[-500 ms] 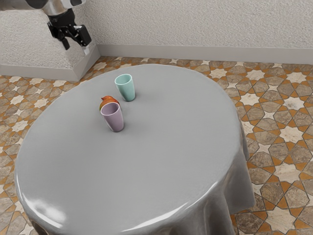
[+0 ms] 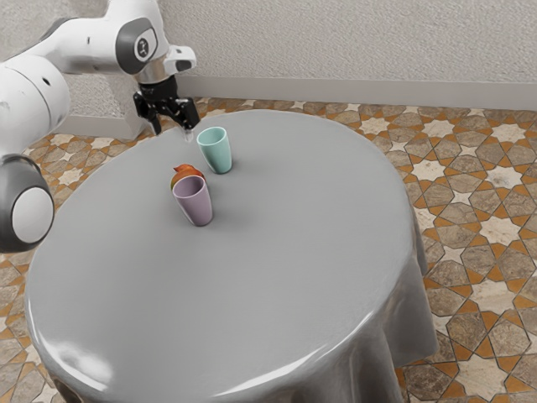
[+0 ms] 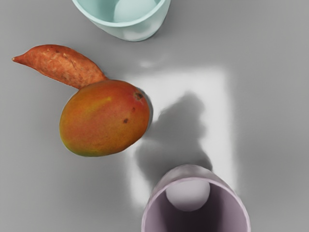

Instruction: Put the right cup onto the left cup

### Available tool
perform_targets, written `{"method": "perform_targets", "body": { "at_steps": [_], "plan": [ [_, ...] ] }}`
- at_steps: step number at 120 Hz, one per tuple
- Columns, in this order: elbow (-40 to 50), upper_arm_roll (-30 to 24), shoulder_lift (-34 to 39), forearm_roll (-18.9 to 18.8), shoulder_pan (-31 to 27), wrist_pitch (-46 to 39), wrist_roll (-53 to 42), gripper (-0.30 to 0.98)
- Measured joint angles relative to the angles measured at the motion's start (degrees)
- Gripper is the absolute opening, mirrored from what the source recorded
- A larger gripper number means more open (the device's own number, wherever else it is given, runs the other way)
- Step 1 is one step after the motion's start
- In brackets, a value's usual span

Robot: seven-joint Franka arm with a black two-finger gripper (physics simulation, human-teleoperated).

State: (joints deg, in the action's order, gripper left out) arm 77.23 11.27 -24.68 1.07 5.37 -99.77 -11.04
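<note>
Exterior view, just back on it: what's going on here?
Nothing is being handled. The gripper hangs open and empty. The teal cup and the purple cup stand apart on the table, not stacked, with a mango and a sweet potato lying near them.

1. I see glossy cloth on the table (image 2: 277, 277).
2. The teal cup (image 2: 218, 156) and lilac cup (image 2: 196, 206) look smooth to me.
3. My mango (image 3: 99, 121) looks smooth, the wall (image 2: 352, 42) rough and matt.

Exterior high, farther, aslant; wrist near, roughly straight down; common tabletop (image 2: 285, 269)
</note>
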Motion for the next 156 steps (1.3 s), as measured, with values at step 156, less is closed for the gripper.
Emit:
{"method": "perform_targets", "body": {
  "at_steps": [156],
  "plan": [
    [-30.9,-1.7,-27.1,5.2,-1.7,-3.9,4.7,0.67]
  ]
}}
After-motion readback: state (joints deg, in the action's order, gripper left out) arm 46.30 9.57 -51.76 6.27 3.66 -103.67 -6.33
